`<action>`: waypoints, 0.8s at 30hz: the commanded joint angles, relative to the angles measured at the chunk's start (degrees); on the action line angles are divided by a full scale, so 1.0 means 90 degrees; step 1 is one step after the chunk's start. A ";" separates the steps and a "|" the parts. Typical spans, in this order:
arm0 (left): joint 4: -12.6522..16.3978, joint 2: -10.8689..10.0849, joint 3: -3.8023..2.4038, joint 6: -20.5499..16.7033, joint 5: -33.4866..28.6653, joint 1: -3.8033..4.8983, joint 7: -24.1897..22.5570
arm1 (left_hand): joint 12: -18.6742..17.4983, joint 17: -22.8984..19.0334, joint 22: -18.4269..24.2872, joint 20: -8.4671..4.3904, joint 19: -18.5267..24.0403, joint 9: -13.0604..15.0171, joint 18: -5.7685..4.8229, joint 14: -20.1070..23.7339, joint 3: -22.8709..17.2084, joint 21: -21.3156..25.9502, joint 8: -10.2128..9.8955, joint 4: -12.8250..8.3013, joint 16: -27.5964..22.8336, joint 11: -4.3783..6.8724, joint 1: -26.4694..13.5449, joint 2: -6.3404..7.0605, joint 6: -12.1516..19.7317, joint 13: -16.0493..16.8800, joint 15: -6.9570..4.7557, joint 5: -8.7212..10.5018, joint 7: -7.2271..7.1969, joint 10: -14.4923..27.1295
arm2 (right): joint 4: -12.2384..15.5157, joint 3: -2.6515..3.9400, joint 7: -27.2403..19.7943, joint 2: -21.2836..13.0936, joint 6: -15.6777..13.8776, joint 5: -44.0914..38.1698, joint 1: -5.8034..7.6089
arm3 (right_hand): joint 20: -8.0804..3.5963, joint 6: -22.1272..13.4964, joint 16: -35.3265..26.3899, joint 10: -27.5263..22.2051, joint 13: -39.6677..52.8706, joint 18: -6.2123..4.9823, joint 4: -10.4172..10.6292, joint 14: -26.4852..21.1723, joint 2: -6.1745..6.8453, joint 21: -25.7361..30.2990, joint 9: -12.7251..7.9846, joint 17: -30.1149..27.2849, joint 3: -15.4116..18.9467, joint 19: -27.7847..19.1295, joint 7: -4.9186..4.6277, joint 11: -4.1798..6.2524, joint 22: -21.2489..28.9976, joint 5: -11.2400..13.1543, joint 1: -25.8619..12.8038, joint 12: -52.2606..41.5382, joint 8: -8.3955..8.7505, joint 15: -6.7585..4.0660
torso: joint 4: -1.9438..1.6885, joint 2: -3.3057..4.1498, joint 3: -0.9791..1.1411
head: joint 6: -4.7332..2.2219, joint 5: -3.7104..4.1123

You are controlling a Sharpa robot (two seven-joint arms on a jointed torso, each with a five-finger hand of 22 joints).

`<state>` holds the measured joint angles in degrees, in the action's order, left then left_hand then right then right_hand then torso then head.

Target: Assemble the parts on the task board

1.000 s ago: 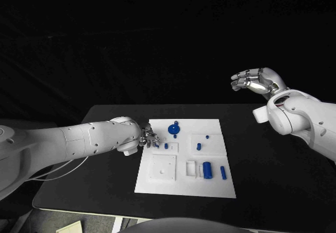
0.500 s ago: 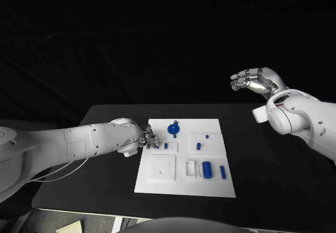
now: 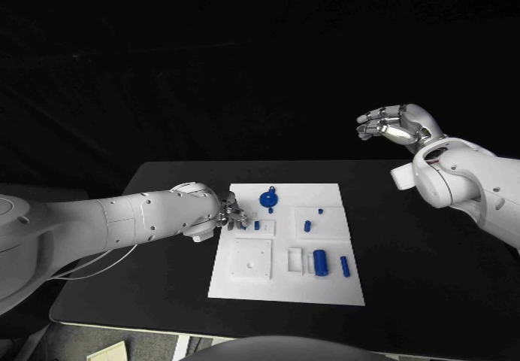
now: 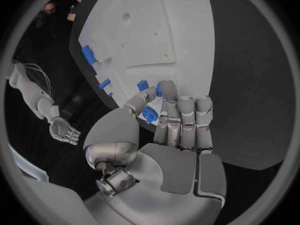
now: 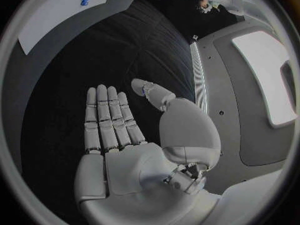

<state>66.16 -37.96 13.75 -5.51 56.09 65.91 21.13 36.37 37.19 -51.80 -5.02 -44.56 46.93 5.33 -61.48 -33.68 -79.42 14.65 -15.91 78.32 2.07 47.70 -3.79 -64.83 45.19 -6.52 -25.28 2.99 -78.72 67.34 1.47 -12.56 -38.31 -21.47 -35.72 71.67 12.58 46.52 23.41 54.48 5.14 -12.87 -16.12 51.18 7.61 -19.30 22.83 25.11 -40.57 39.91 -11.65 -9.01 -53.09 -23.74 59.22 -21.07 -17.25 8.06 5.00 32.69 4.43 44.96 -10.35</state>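
The white task board lies mid-table. My left hand is at its left edge, fingers together, and pinches a small blue part between thumb and finger just above the board. A short blue piece stands in the board right beside those fingertips. On the board are also a round blue part, two small blue pieces, a blue cylinder and a thin blue peg. My right hand is raised high at the far right, fingers apart, holding nothing.
A square white plate with a hole is set in the board's near left. Black table stretches to the right of the board. In the right wrist view the open palm faces the table, with the board far off.
The left hand has crept very slightly toward the board. The right hand has stayed where it was.
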 commanded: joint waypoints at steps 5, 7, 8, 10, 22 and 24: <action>-0.0037 0.0059 -0.0003 0.0249 0.0088 -0.0013 -0.0014 | 0.0035 0.0003 -0.0008 -0.0998 -0.0046 0.0007 0.0042 -0.0314 -0.0338 -0.0035 0.0112 -0.0101 0.0027 0.0223 0.0060 0.0021 -0.0147 0.0009 -0.0351 -0.0015 -0.0111 -0.0253 | 0.0020 0.0002 -0.0030 0.0002 0.0101 -0.0008 -0.0002 | 0.0040 -0.0042 -0.0044 0.0030 -0.0011 -0.0086 -0.0006 -0.0034 -0.0031 0.0045 -0.0009 -0.0008 0.0047 -0.0021 -0.0020 0.0024 -0.0007 -0.0021 0.0038 0.0040 0.0012 0.0033 | -0.0002 0.0003 0.0001 | 0.0013 0.0009; -0.0066 0.0085 -0.0003 0.0337 0.0088 -0.0017 0.0009 | 0.0035 0.0002 -0.0009 -0.0999 -0.0049 0.0007 0.0043 -0.0316 -0.0340 -0.0037 0.0112 -0.0102 0.0026 0.0222 0.0059 0.0034 -0.0147 0.0010 -0.0352 -0.0005 -0.0111 -0.0256 | 0.0020 0.0002 -0.0031 0.0004 0.0100 -0.0008 -0.0002 | 0.0040 -0.0042 -0.0044 0.0030 -0.0012 -0.0086 -0.0006 -0.0035 -0.0031 0.0045 -0.0010 -0.0008 0.0047 -0.0021 -0.0020 0.0024 -0.0008 -0.0021 0.0038 0.0040 0.0012 0.0033 | -0.0001 0.0003 0.0000 | 0.0014 0.0012; -0.0080 0.0099 -0.0003 0.0373 0.0088 -0.0019 0.0014 | 0.0035 0.0002 -0.0010 -0.0999 -0.0050 0.0007 0.0043 -0.0317 -0.0341 -0.0037 0.0112 -0.0101 0.0026 0.0222 0.0059 0.0040 -0.0148 0.0010 -0.0352 -0.0002 -0.0111 -0.0257 | 0.0019 0.0002 -0.0031 0.0004 0.0100 -0.0008 -0.0002 | 0.0040 -0.0042 -0.0044 0.0030 -0.0012 -0.0086 -0.0006 -0.0035 -0.0031 0.0046 -0.0010 -0.0008 0.0047 -0.0021 -0.0020 0.0024 -0.0008 -0.0021 0.0039 0.0040 0.0012 0.0033 | 0.0000 0.0000 -0.0002 | 0.0016 0.0013; -0.0102 0.0123 -0.0003 0.0399 0.0088 -0.0032 0.0017 | 0.0035 0.0000 -0.0011 -0.0999 -0.0053 0.0004 0.0044 -0.0318 -0.0342 -0.0038 0.0108 -0.0097 0.0022 0.0217 0.0054 0.0072 -0.0146 0.0011 -0.0351 0.0021 -0.0108 -0.0260 | 0.0023 0.0002 -0.0032 0.0003 0.0100 -0.0008 -0.0002 | 0.0040 -0.0042 -0.0044 0.0030 -0.0013 -0.0086 -0.0007 -0.0035 -0.0031 0.0047 -0.0011 -0.0009 0.0047 -0.0022 -0.0020 0.0025 -0.0008 -0.0022 0.0039 0.0040 0.0012 0.0033 | 0.0001 -0.0001 -0.0002 | 0.0020 0.0014; -0.0173 0.0185 -0.0004 0.0395 0.0088 -0.0098 0.0050 | 0.0018 -0.0013 -0.0010 -0.0999 -0.0071 -0.0033 0.0042 -0.0317 -0.0338 -0.0035 0.0057 -0.0076 -0.0003 0.0198 0.0032 0.0151 -0.0103 0.0009 -0.0339 0.0118 -0.0086 -0.0255 | 0.0025 0.0002 -0.0034 0.0003 0.0099 -0.0008 -0.0003 | 0.0041 -0.0043 -0.0045 0.0030 -0.0020 -0.0087 -0.0008 -0.0037 -0.0031 0.0050 -0.0013 -0.0011 0.0048 -0.0024 -0.0020 0.0024 -0.0011 -0.0024 0.0041 0.0039 0.0012 0.0034 | 0.0001 0.0002 0.0000 | 0.0034 0.0023; -0.0190 0.0177 -0.0004 0.0345 0.0087 -0.0099 0.0073 | 0.0008 -0.0021 -0.0004 -0.0997 -0.0086 -0.0055 0.0038 -0.0317 -0.0301 -0.0028 0.0030 -0.0048 -0.0018 0.0187 -0.0011 0.0216 -0.0083 0.0006 -0.0332 0.0185 -0.0074 -0.0251 | 0.0030 0.0002 -0.0033 0.0000 0.0098 -0.0008 -0.0003 | 0.0042 -0.0044 -0.0046 0.0030 -0.0021 -0.0087 -0.0009 -0.0037 -0.0030 0.0051 -0.0014 -0.0011 0.0049 -0.0024 -0.0020 0.0024 -0.0012 -0.0024 0.0041 0.0039 0.0012 0.0034 | 0.0000 0.0002 0.0003 | 0.0034 0.0024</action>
<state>64.46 -36.58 13.53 -3.50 56.69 65.49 21.32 36.34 37.05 -51.84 -5.02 -44.97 46.51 5.33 -61.81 -34.82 -79.42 15.10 -14.77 78.32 3.18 47.47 -2.25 -65.83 45.23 -6.83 -23.74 2.01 -80.52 67.47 1.47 -12.51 -38.31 -21.34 -35.72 71.67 12.58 46.52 23.18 54.48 5.01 -12.87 -16.28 51.03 7.61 -19.07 22.79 25.07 -40.41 39.91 -11.65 -9.00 -53.13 -23.74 59.22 -21.07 -17.25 8.22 5.00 32.70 4.43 45.25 -10.15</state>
